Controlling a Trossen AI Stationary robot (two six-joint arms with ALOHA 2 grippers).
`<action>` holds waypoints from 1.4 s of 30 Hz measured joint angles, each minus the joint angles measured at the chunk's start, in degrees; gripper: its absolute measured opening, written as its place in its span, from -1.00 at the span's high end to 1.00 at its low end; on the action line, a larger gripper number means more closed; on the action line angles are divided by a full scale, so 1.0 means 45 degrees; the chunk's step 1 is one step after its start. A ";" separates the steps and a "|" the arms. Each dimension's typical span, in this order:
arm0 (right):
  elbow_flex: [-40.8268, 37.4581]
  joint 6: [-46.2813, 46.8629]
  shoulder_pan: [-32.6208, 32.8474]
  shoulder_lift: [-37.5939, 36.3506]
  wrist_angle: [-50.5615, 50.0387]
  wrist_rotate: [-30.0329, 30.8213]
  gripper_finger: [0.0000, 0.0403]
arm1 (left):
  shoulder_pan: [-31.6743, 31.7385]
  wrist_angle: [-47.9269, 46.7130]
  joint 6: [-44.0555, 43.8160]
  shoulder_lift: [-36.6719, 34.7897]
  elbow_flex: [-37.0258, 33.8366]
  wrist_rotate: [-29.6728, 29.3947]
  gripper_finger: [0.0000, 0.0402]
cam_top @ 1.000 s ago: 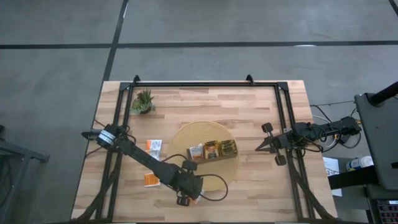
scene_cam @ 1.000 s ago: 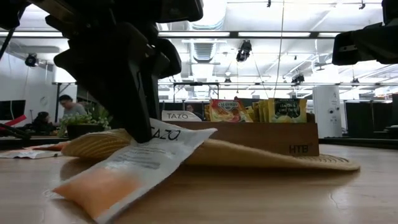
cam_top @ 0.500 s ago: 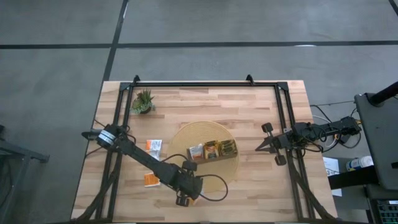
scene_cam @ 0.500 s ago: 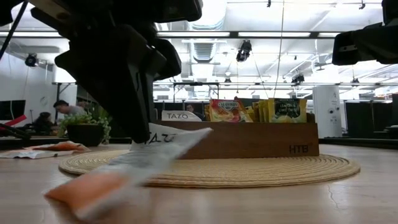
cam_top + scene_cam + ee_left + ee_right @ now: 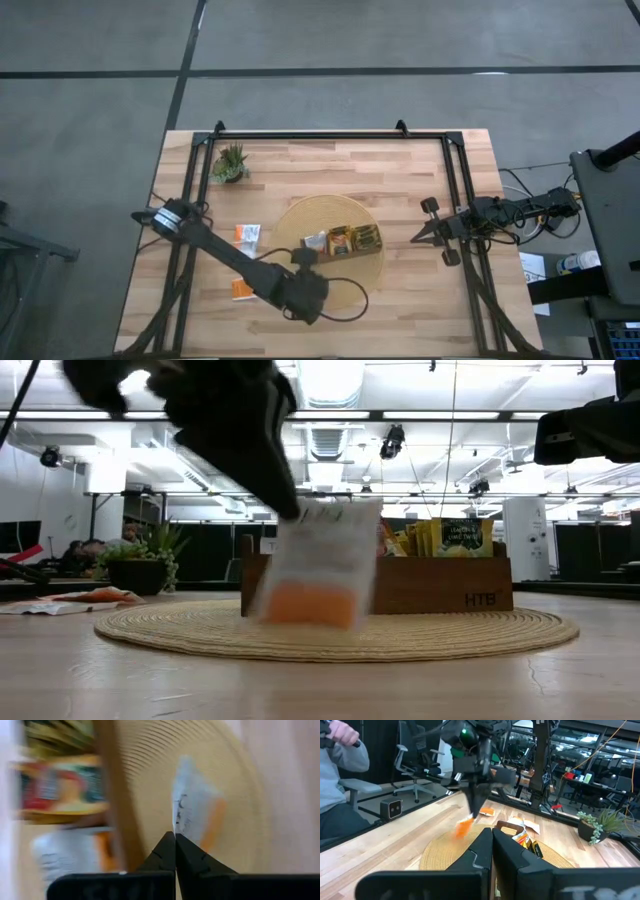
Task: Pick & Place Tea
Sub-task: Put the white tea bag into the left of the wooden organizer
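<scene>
My left gripper (image 5: 287, 508) is shut on a white-and-orange tea sachet (image 5: 315, 570) above the front part of the round woven mat (image 5: 300, 222). Seen from above, the gripper (image 5: 305, 297) hides the sachet. A dark wooden tray (image 5: 342, 251) stands on the mat with several tea sachets (image 5: 352, 238) upright in it. Two more sachets (image 5: 247, 234) (image 5: 240, 289) lie flat on the table to the left. My right gripper (image 5: 418, 237) waits shut and level at the table's right side. My left gripper pinches the sachet's white top edge (image 5: 177, 826) between its two fingertips (image 5: 186, 851). The fingers slant down onto it from above. The sachet hangs below them, orange end (image 5: 305, 603) lowest, clear of the table.
A small spiky potted plant (image 5: 230, 163) stands at the far left of the table. A black frame (image 5: 330, 134) runs round the table's edges. In the right wrist view a seated person (image 5: 340, 780) shows beyond the table.
My left gripper has risen and tipped with the sachet. A second ago the sachet slanted with its orange end on the table; now it is lifted clear and hangs nearly upright below the fingers, in front of the tray.
</scene>
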 joint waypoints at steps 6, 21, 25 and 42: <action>0.0000 0.0000 0.0000 0.0004 -0.0004 0.0000 0.96 | -0.0103 -0.0588 -0.0160 -0.1201 -0.0121 -0.2121 1.00; 0.0000 0.0000 0.0005 0.0000 -0.0003 -0.0001 0.96 | -0.0114 -0.0652 -0.2404 -0.3054 -0.2480 -0.4856 1.00; 0.0000 0.0000 0.0005 0.0004 -0.0003 -0.0004 0.96 | 0.0237 -0.0078 -0.2131 -0.3143 -0.2695 -0.4580 1.00; 0.0000 0.0000 0.0004 0.0004 -0.0004 0.0000 0.96 | 0.0899 0.0193 -0.2623 -0.3225 -0.3439 -0.4126 1.00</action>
